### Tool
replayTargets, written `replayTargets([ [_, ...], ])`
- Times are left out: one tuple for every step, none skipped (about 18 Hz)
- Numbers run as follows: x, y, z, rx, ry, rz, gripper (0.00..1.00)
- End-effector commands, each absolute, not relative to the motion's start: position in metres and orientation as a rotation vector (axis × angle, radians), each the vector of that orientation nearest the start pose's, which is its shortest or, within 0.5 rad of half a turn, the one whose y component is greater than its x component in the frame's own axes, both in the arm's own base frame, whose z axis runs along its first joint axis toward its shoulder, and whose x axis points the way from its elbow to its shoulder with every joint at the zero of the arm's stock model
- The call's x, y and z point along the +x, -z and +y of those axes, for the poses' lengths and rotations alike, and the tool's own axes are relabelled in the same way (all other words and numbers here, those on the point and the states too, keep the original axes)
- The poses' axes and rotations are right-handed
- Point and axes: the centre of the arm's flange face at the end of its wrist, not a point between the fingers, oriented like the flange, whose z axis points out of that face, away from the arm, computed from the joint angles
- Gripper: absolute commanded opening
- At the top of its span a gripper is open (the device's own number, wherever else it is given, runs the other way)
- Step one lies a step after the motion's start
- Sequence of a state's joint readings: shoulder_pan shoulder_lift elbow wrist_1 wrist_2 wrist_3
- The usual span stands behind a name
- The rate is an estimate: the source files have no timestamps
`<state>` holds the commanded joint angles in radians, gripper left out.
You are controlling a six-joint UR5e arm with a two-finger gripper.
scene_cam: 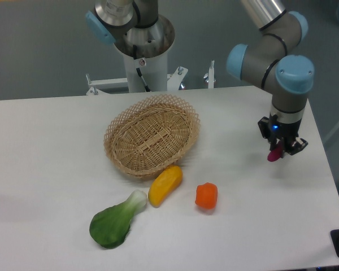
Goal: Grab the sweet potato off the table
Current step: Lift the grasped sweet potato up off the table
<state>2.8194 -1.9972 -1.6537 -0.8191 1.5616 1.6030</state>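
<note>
While my pincer (281, 149) grips the sweet potato (274, 154), it hangs over the table (39, 147).
Only its magenta end shows between my fingers.

Bare table (305, 192) surrounds the gripper (282, 151); orange pepper (206, 196) lies well apart.

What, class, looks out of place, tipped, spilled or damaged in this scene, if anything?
Nothing stands out. The basket sits flat and empty on the table, the three other vegetables lie intact in front of it, and the gripper holds the sweet potato near the right edge.
</note>
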Motion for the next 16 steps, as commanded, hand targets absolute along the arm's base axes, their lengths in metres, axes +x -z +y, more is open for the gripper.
replayTargets([
  [-0.565, -0.287, 0.329, -3.029, -0.364, 0.539, 0.37],
  [-0.568, -0.289, 0.329, -3.035, -0.343, 0.531, 0.37],
  [-0.572, -0.294, 0.330, -3.040, -0.321, 0.508, 0.37],
  [-0.576, -0.297, 0.332, -3.046, -0.289, 0.476, 0.37],
  [-0.581, -0.302, 0.334, -3.052, -0.270, 0.457, 0.37],
  [-0.585, -0.304, 0.335, -3.056, -0.246, 0.448, 0.38],
  [-0.586, -0.306, 0.338, -3.058, -0.230, 0.451, 0.38],
  [-0.587, -0.307, 0.340, -3.059, -0.229, 0.441, 0.38],
  [-0.588, -0.306, 0.342, -3.061, -0.227, 0.430, 0.38],
  [-0.588, -0.308, 0.343, -3.062, -0.235, 0.432, 0.38],
  [-0.588, -0.307, 0.345, -3.061, -0.232, 0.434, 0.38],
  [-0.588, -0.308, 0.345, -3.060, -0.234, 0.436, 0.38],
  [-0.589, -0.309, 0.345, -3.058, -0.236, 0.436, 0.38],
  [-0.589, -0.311, 0.345, -3.059, -0.241, 0.438, 0.38],
  [-0.589, -0.310, 0.344, -3.063, -0.241, 0.439, 0.38],
  [-0.589, -0.310, 0.344, -3.064, -0.241, 0.436, 0.38],
])
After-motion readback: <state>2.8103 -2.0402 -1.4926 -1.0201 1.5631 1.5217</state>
